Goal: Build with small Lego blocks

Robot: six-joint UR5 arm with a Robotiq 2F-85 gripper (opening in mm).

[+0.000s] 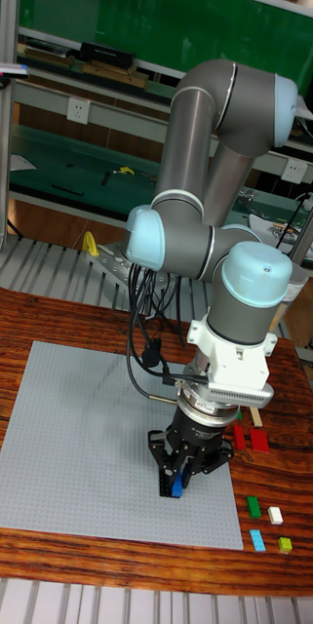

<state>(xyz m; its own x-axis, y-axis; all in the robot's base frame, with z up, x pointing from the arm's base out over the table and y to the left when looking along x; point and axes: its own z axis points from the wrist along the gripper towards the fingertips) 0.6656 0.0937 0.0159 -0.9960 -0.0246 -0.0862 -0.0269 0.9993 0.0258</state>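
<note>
Tall fixed view: the UR5 arm (224, 175) is shown bent over a grey Lego baseplate (78, 439) laid on a wooden table (39, 312). The gripper (178, 480) is pointed downward near the baseplate's right front area, and its two black fingers are closed on a blue block (178, 485), which is held at or just above the plate surface; contact with the plate cannot be determined. Two red blocks are seen on the wood to the right of the baseplate, beside the gripper. Eight loose blocks are located on the wood to the right of the plate: two green blocks (254, 505), a white block (275, 515), a light blue block (258, 539), a yellow-green block (286, 544), a beige block and the two red blocks.
</note>
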